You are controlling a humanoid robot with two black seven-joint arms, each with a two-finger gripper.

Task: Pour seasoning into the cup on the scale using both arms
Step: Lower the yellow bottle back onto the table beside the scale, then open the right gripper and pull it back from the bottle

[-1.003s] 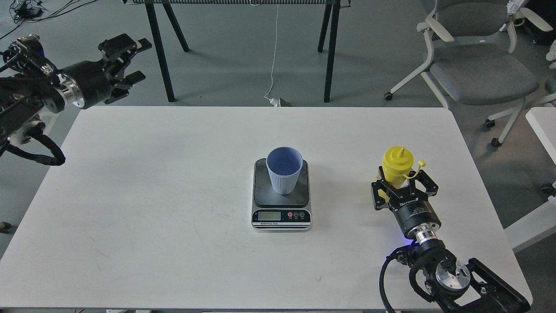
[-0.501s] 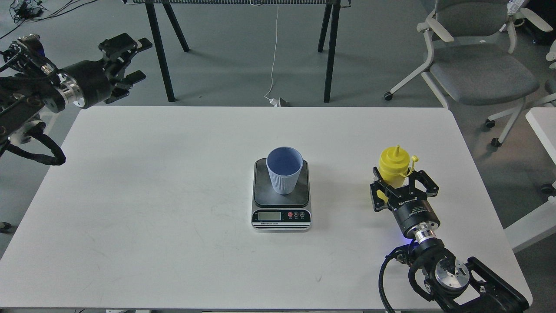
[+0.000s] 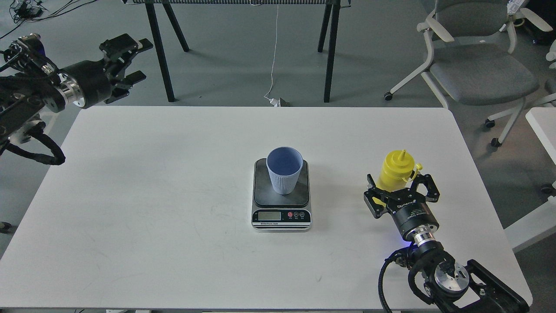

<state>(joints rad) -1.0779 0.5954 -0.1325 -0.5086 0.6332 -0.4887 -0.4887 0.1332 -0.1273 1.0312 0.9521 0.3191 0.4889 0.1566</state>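
The light blue ribbed cup (image 3: pixel 284 171) stands upright on the dark plate of the scale (image 3: pixel 281 216) at the middle of the white table (image 3: pixel 165 195). The yellow seasoning bottle (image 3: pixel 394 170) stands upright on the table to the right of the scale, nozzle up, with its tethered cap hanging at its right side. My right gripper (image 3: pixel 400 184) is open, with a finger on each side of the bottle's lower body and gaps showing between them. My left gripper (image 3: pixel 141 60) is open and empty, held in the air beyond the table's far left corner.
Black trestle legs (image 3: pixel 161 56) stand behind the table. A grey office chair (image 3: pixel 478 69) is at the back right. The corner of another white table (image 3: pixel 543 126) is at the right edge. A white cable (image 3: pixel 274 56) hangs down to the floor.
My right gripper's fingers have spread wider around the bottle and the wrist has shifted slightly left. The bottle has settled upright, slightly to the right. The left arm has barely moved.
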